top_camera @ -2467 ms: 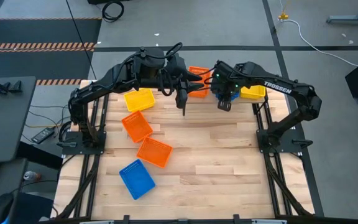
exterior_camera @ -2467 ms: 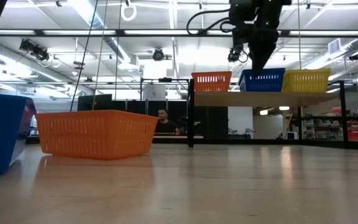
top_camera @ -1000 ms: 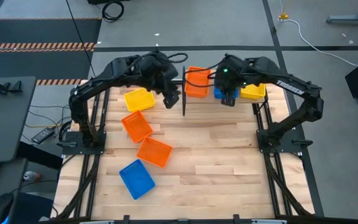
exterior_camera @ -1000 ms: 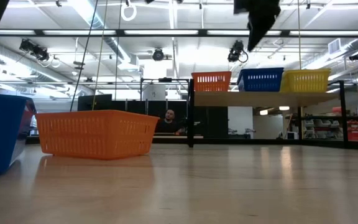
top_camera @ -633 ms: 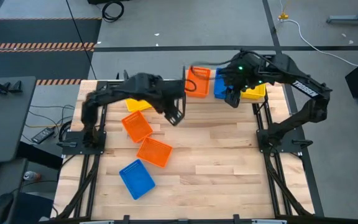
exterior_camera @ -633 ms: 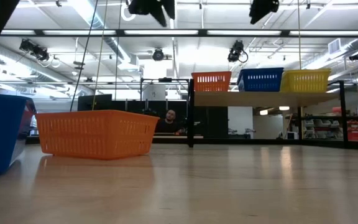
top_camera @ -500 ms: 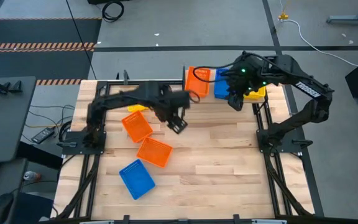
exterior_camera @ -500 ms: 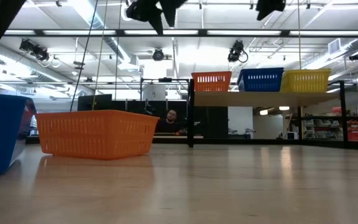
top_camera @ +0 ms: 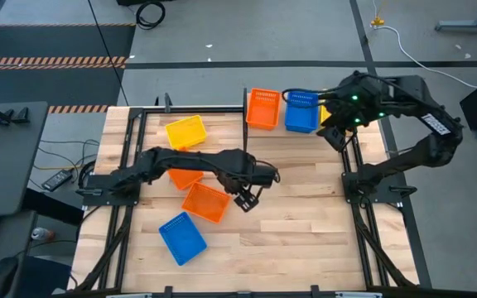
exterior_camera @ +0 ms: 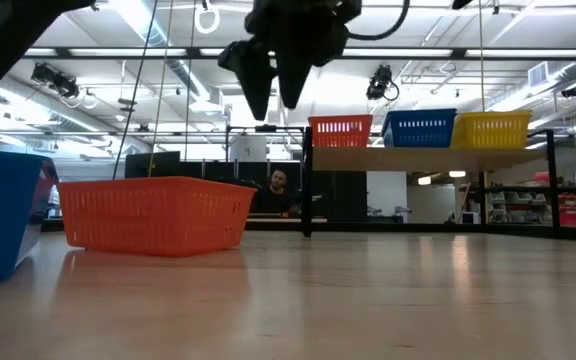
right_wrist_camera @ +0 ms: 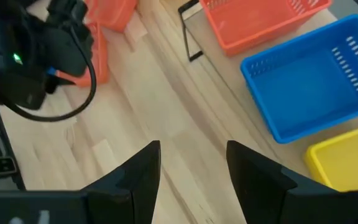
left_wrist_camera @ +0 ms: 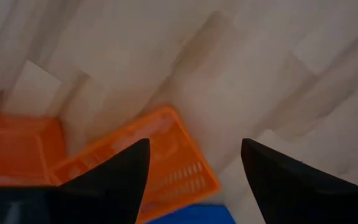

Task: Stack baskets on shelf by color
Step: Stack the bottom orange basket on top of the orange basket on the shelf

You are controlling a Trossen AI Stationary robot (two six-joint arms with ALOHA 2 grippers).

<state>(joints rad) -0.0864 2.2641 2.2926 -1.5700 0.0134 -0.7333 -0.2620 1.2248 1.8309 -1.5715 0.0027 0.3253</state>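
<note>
Baskets: mesh-sided plastic rectangles. Orange (top_camera: 262, 108), blue (top_camera: 301, 112) and yellow (exterior_camera: 492, 129) sit in a row on the light-wood shelf (exterior_camera: 418, 154); the rest lie on the plank counter (top_camera: 305, 215). Left end effector (top_camera: 248, 199) hangs fingers apart, empty, beside an orange basket (top_camera: 204, 202). Right end effector (top_camera: 334, 135) spread, empty, near shelf end.

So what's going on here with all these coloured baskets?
Two robot arms are sorting baskets onto a raised shelf by colour. An orange basket, a blue one and a yellow one sit there already. The left gripper, open and empty, hangs over the table beside an orange basket. Another orange, a yellow and a blue basket wait on the table. The right gripper, open, is near the shelf's yellow end.
</note>
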